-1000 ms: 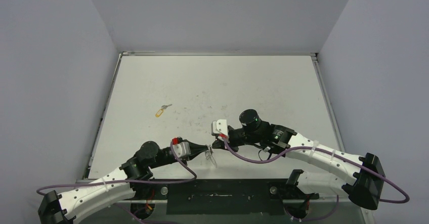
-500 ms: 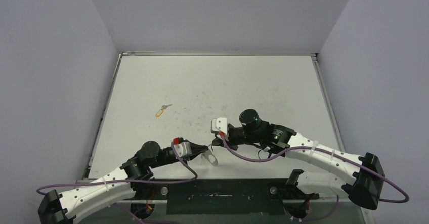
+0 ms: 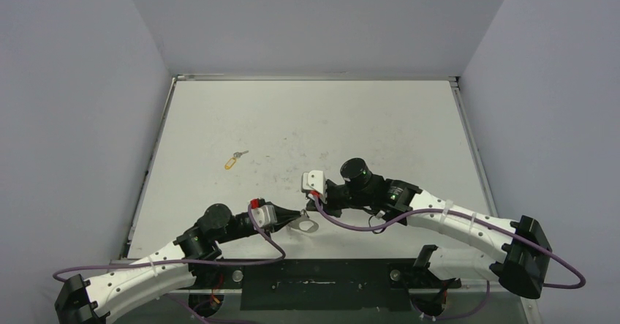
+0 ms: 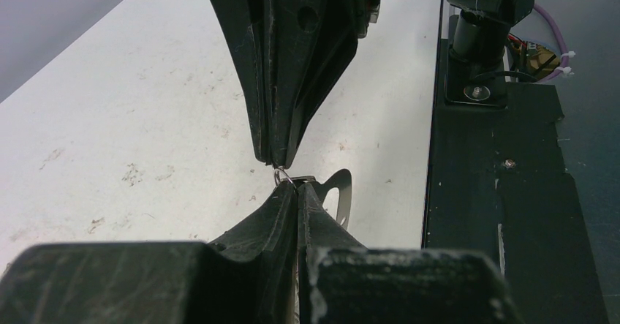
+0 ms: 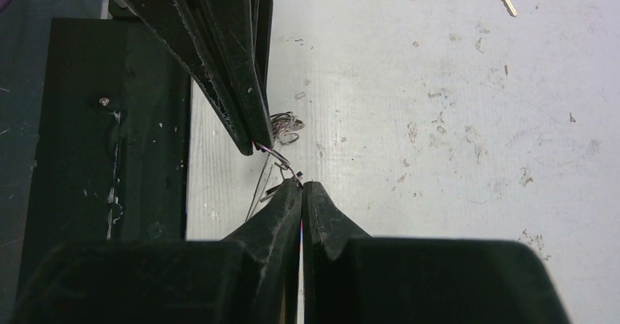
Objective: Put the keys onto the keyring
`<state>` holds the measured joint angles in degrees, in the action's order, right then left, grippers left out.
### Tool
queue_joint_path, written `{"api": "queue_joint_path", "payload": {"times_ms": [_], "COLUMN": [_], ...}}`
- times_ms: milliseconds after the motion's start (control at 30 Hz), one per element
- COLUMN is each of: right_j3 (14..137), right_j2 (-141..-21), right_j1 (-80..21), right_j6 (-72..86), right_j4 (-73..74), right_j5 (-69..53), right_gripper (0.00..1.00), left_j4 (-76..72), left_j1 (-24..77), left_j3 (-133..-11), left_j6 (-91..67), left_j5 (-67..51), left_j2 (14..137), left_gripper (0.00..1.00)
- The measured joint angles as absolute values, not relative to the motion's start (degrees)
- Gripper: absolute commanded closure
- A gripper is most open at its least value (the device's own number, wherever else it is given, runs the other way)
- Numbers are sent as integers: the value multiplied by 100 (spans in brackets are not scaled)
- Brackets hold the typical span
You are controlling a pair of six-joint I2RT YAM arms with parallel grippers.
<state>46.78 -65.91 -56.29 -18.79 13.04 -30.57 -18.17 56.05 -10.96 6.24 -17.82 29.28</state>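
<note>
The left claw and right claw meet tip to tip above the table's near edge. Both are pressed together, pinching the keyring's small rings. The yellow-tagged key lies well apart, toward the left edge. Risk: opposed pulling could slip the thin ring from either grip, dropping the keyring.

1. Flat white tabletop, scuffed and flecked with small dark marks.
2. Plain pale grey walls closing in on left, back and right.
3. Black metal mounting plate along the near edge.
4. Lit softly and evenly.
</note>
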Motion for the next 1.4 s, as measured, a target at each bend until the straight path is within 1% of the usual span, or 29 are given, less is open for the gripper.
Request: {"api": "queue_joint_path", "payload": {"times_ms": [33,67,133,267,300,367,500,700,800,967,1167,1267,1400], "right_j3": [4678,4678,4678,4652,4619,4534,4241,3922,3789,3747,3747,3750,3750], "right_j2": [-6600,-6602,-6602,-6591,-6576,-6506,-6202,-5927,-5924,-6049,-6353,-6416,-6440], "right_j1": [-5629,-5629,-5629,-5629,-5629,-5618,-5502,-5325,-5280,-5247,-5247,-5247,-5247], "right_j6": [-1879,-1879,-1879,-1868,-1857,-1861,-1903,-2084,-2180,-2349,-2429,-2464,-2473], "right_j4": [1306,1306,1302,1273,1253,1221,1011,449,176,-62,-130,-145,-169], "right_j5": [-3057,-3059,-3059,-3055,-3052,-3041,-3155,-3730,-4018,-4532,-4921,-5002,-5050], "right_gripper": [100,96,81,58,55,54,56,60,62,71,73,84,94], "left_j4": [-1817,-1817,-1817,-1817,-1820,-1820,-1820,-1822,-1833,-1946,-1999,-2018,-2045], "left_j1": [5605,5605,5605,5605,5605,5605,5605,5605,5605,5605,5605,5605,5605], "left_j3": [-1096,-1096,-1096,-1096,-1096,-1096,-1096,-1096,-1096,-1096,-1096,-1096,-1096], "left_j6": [624,624,624,624,624,624,624,626,631,642,644,644,644], "left_j5": [-1785,-1782,-1787,-1813,-1820,-1824,-1833,-1962,-2080,-2215,-2333,-2390,-2436], "left_j2": [2928,2928,2928,2928,2928,2928,2928,2928,2928,2928,2963,3000,3048], "left_gripper": [100,100,100,100,100,100,100,100,100,100,100,100,100]}}
